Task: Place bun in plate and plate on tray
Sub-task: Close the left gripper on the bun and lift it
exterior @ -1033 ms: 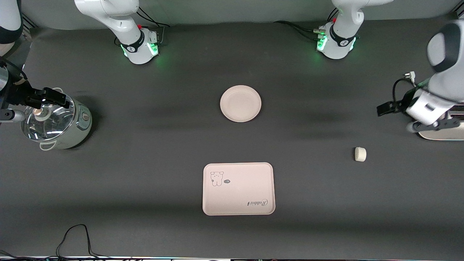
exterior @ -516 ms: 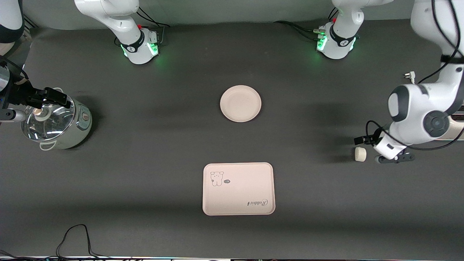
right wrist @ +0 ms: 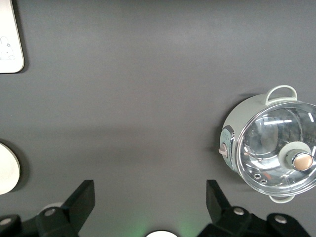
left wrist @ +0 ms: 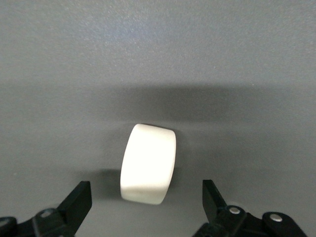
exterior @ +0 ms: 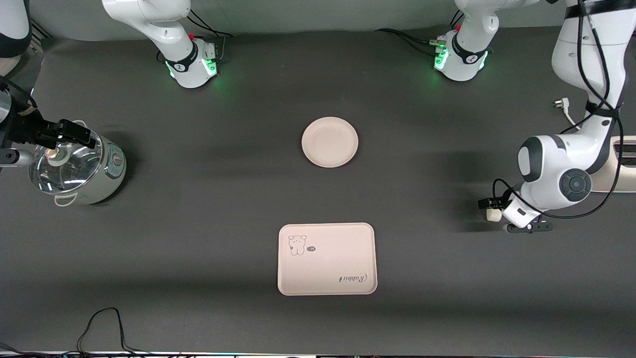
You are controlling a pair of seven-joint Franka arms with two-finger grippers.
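Lying on the table toward the left arm's end: bun (left wrist: 148, 164), between the spread fingers of the left gripper (left wrist: 148, 207), unpinched. Right gripper (right wrist: 150, 210), spread, waits over a pot (exterior: 74, 166).

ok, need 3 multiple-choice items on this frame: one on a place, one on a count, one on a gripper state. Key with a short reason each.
1. Where is the bun?
A. on the plate
B. on the table toward the left arm's end
C. on the tray

2. How many things lie on the tray?
A. none
B. one
C. two

3. How is the left gripper?
A. shut on the bun
B. open, fingers either side of the bun
C. open over the plate

Key:
1 B: the bun sits on the dark table under the left gripper; the plate is bare.
2 A: only the printed drawing and script show.
3 B: the left wrist view shows gaps between both fingers and the bun.

The right gripper waits open over the pot.
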